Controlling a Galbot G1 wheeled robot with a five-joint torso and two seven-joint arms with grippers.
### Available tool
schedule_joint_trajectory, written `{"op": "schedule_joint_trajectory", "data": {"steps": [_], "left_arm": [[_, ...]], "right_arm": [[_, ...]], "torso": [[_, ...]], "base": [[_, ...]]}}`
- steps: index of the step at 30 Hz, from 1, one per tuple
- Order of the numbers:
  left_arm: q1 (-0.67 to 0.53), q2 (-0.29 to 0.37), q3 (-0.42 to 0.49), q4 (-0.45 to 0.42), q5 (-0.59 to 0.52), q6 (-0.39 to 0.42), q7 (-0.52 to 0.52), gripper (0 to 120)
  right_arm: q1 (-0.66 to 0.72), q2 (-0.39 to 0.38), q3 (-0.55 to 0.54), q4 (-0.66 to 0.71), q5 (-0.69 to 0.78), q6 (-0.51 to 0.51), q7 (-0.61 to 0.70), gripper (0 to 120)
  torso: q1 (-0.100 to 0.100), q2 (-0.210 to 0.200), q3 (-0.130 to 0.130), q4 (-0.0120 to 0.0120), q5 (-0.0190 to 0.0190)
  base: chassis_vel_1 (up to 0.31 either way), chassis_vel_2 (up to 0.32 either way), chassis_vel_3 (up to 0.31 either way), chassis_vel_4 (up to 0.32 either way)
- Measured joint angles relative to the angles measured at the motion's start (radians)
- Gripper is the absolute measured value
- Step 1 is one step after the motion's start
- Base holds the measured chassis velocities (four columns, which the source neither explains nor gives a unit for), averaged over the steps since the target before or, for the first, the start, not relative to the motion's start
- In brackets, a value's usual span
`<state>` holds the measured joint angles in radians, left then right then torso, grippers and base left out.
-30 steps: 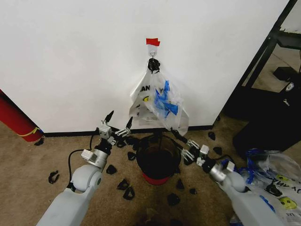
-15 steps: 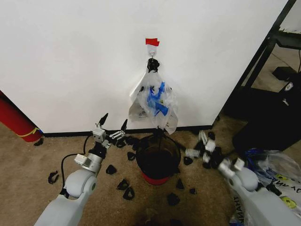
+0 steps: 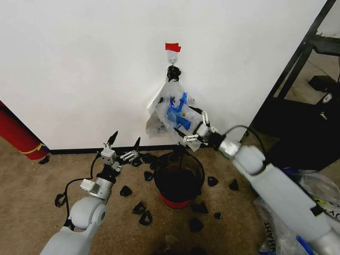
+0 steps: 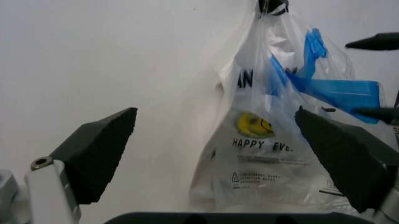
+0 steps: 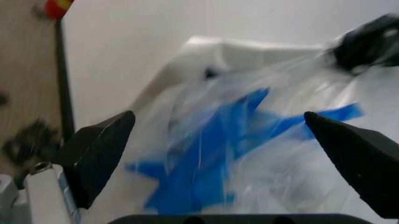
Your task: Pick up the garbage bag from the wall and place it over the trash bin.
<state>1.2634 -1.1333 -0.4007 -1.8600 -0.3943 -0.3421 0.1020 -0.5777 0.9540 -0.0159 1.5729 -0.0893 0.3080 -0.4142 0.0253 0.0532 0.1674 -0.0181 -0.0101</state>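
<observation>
The garbage bag (image 3: 169,109) hangs from a small hook (image 3: 172,57) on the white wall (image 3: 79,64), under a red tape strip (image 3: 172,47). Its blue handles (image 5: 212,163) and yellow smiley (image 4: 254,124) show through the thin plastic. My right gripper (image 3: 192,125) is open at the bag's lower right side, and the plastic lies between its fingers (image 5: 100,149). My left gripper (image 3: 126,139) is open, low and to the left of the bag, facing it across a gap (image 4: 215,112). The black trash bin (image 3: 178,180) with a red base stands on the floor right below the bag.
Black scraps (image 3: 144,217) litter the carpet around the bin. A red cylinder (image 3: 18,135) leans at the far left. A black rack (image 3: 303,106) stands to the right, with more printed bags (image 3: 319,204) on the floor beside it.
My right arm has risen from beside the bin up to the bag's lower right side. The left gripper has drifted slightly left and lower. The bag has swung back toward the wall.
</observation>
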Motion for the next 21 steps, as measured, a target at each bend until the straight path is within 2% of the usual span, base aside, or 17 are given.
{"op": "schedule_joint_trajectory", "data": {"steps": [2, 6, 7, 12, 14, 20, 21], "left_arm": [[0.003, -0.005, -0.001, 0.0, 0.003, -0.002, -0.003, 100], [0.004, -0.013, -0.003, 0.008, 0.007, -0.003, -0.009, 100], [0.004, -0.013, -0.003, 0.008, 0.007, -0.003, -0.009, 100], [0.006, -0.012, -0.002, 0.012, 0.009, -0.004, -0.015, 100], [0.005, -0.011, -0.002, 0.012, 0.01, -0.004, -0.016, 100], [0.003, -0.013, 0.003, 0.011, 0.013, -0.003, -0.018, 100], [0.003, -0.013, 0.003, 0.011, 0.013, -0.003, -0.018, 100]], "right_arm": [[0.021, 0.005, 0.013, -0.016, -0.044, -0.005, -0.066, 97], [0.058, 0.032, 0.034, -0.039, -0.119, -0.005, -0.194, 82], [0.058, 0.032, 0.034, -0.039, -0.119, -0.005, -0.194, 82], [0.07, 0.067, 0.064, -0.045, -0.21, -0.001, -0.231, 61], [0.07, 0.068, 0.069, -0.044, -0.223, -0.001, -0.234, 57], [0.046, 0.031, 0.105, -0.025, -0.267, -0.008, -0.254, 30], [0.046, 0.031, 0.105, -0.025, -0.267, -0.008, -0.254, 30]], "torso": [[0.0, 0.0, 0.0, -0.0002, 0.0], [0.0, 0.0, 0.0, -0.0001, 0.0], [0.0, 0.0, 0.0, -0.0001, 0.0], [0.0, 0.0, 0.0, 0.0001, 0.0], [0.0, 0.0, 0.0, 0.0001, 0.0], [0.0, 0.0, 0.0, -0.0001, 0.0001], [0.0, 0.0, 0.0, -0.0001, 0.0001]], "base": [[0.0, 0.0, 0.0, 0.0], [0.0, 0.0, 0.0, 0.0], [0.0, 0.0, 0.0, 0.0], [0.0, 0.0, 0.0, 0.0], [0.0, 0.0, 0.0, 0.0], [0.0, 0.0, 0.0, 0.0], [0.0, 0.0, 0.0, 0.0]]}}
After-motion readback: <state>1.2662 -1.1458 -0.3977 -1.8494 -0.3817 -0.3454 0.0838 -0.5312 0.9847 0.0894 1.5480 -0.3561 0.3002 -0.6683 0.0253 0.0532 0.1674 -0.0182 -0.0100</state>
